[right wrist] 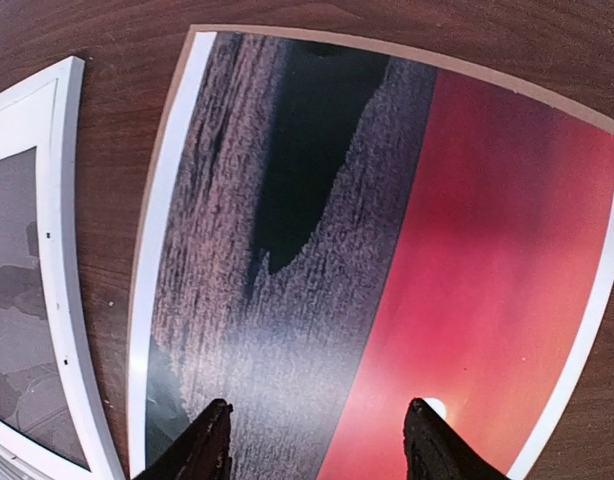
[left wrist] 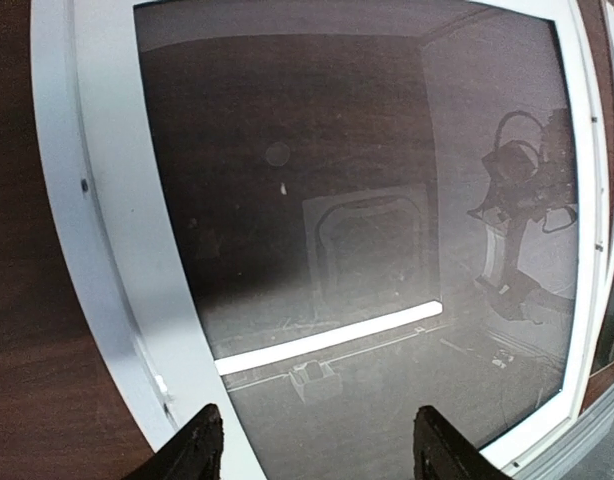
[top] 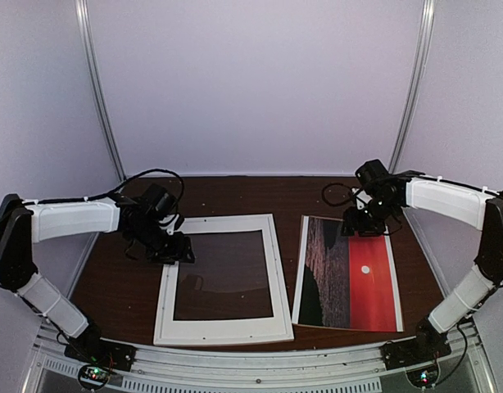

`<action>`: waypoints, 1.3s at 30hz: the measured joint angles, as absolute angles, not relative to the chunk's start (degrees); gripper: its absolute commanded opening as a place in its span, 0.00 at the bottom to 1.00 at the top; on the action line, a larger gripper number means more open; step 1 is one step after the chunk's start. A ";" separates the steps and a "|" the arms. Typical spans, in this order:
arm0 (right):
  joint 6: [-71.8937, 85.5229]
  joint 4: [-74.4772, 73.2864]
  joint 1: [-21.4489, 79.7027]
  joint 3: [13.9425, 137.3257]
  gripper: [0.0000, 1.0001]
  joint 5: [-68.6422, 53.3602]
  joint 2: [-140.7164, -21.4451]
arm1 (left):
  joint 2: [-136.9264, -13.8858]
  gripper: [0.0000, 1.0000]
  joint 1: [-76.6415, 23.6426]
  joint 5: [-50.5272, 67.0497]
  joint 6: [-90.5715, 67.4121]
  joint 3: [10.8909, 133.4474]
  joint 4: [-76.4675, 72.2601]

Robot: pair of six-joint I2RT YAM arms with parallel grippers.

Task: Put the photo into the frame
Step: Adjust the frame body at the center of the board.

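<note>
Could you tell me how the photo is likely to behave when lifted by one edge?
The photo looks like a thin sheet lying flat, so it would probably droop rather than stay stiff. Large yet thin, it is likely light and may slide when pushed.

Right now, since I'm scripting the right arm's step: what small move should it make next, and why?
Probably lower the right gripper onto the far edge of the photo and close to pinch it: its jaws stand open over the print, which lies flat beside the frame, not yet in it.
</note>
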State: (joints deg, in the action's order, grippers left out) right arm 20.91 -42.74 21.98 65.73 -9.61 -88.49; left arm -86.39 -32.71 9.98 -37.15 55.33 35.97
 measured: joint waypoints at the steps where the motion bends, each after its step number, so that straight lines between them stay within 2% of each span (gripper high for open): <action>1: 20.93 -43.00 21.67 65.23 0.59 -9.06 -88.23 | -87.66 0.66 -32.75 9.82 -36.99 55.70 35.81; 10: 20.97 -44.03 21.50 63.35 0.58 -8.45 -88.05 | -96.36 0.66 -32.73 4.91 -34.89 60.38 37.06; 29: 21.15 -44.14 21.02 61.67 0.59 -6.92 -87.85 | -103.53 0.66 -27.86 2.11 -31.59 65.67 38.83; 39: 21.26 -43.11 12.29 55.59 0.60 -5.89 -87.09 | -107.83 0.66 -22.44 0.69 -28.73 71.22 39.42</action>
